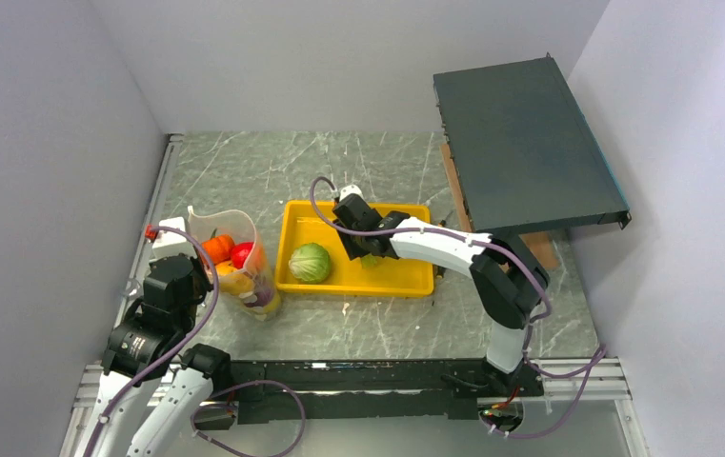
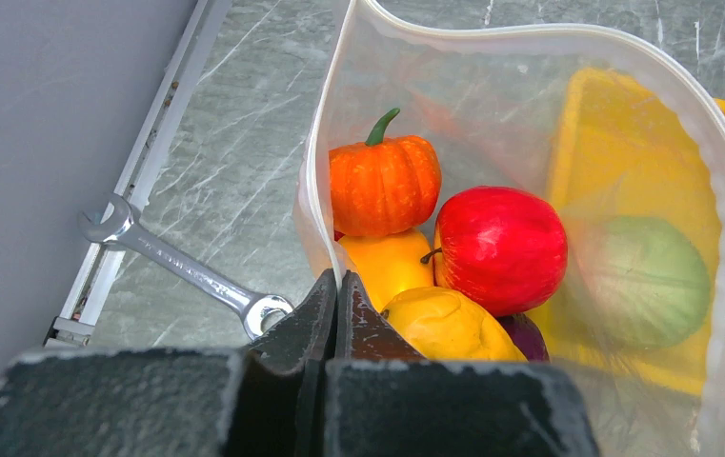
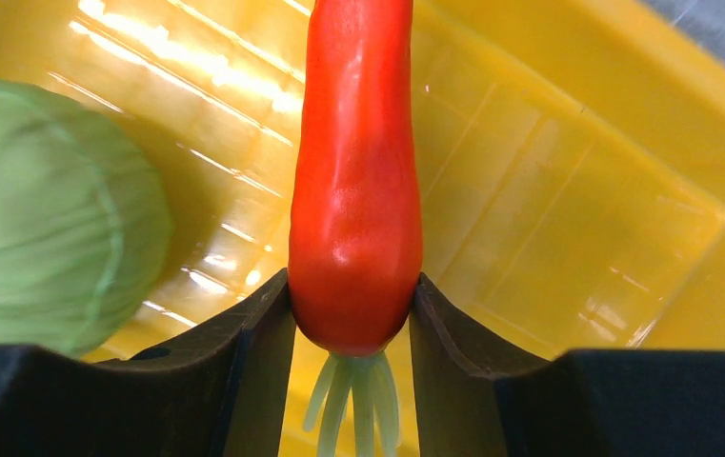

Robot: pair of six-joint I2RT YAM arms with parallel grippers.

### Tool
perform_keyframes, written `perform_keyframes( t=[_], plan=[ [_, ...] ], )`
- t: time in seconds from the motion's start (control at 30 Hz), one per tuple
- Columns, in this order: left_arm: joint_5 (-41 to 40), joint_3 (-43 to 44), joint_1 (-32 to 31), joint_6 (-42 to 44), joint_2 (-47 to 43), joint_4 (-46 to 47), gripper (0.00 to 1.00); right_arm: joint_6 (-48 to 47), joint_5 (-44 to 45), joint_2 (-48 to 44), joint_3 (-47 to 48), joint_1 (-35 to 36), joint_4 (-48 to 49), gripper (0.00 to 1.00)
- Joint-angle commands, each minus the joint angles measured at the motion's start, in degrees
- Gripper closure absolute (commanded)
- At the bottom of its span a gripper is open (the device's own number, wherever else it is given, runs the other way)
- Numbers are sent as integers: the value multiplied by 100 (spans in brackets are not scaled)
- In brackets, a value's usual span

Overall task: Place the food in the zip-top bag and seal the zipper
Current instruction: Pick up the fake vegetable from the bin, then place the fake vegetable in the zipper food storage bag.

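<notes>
The clear zip-top bag (image 1: pixel 244 249) stands open at the left. Its whitish zipper (image 2: pixel 530 33) runs round the mouth. My left gripper (image 2: pixel 337 278) is shut on the bag's near rim. Inside lie an orange pumpkin (image 2: pixel 384 181), a red apple (image 2: pixel 501 248), a yellow pepper (image 2: pixel 387 267), a yellow piece (image 2: pixel 444 326) and a purple onion (image 2: pixel 528 335). My right gripper (image 3: pixel 353 305) is shut on the carrot (image 3: pixel 358 190) near its green top, over the yellow tray (image 3: pixel 577 190). The green cabbage (image 1: pixel 310 263) lies in the tray, left of the right gripper (image 1: pixel 368 249).
A steel wrench (image 2: pixel 177 262) lies on the table left of the bag, by the table's left rail. A dark flat box (image 1: pixel 525 143) hangs over the back right. Grey walls close in the left, back and right sides.
</notes>
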Motion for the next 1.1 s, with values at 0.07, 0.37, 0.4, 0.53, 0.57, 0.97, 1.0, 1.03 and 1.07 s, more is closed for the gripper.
perform_keyframes(
  t=[0.07,0.37,0.4,0.53,0.57,0.97,1.0,1.03,1.07],
  plan=[
    [-56,27,-6,61,-30,179,100,91,-589,-1017,646,-3,149,96],
    [-71,28,-11,62,-20,183,100,653,-1989,-1717,1090,358,1816,96],
    [-70,26,-9,55,-26,174,100,611,-1978,-1710,1150,460,2009,95],
    [-94,15,-11,44,-31,163,100,512,-1949,-1392,1719,912,2575,95],
    [-80,19,-9,52,-23,163,100,482,-1977,-1254,1877,1007,2674,95],
    [-166,46,-9,-13,-51,93,100,133,-2206,730,3693,1656,2605,95],
    [-158,40,-11,-9,-57,100,100,108,-2158,802,3792,1687,2504,95],
    [-144,31,-11,4,-61,116,100,98,-2132,892,3877,1713,2421,95],
    [-126,28,-11,28,-62,137,100,94,-2149,969,3911,1726,2376,95]
  ],
)
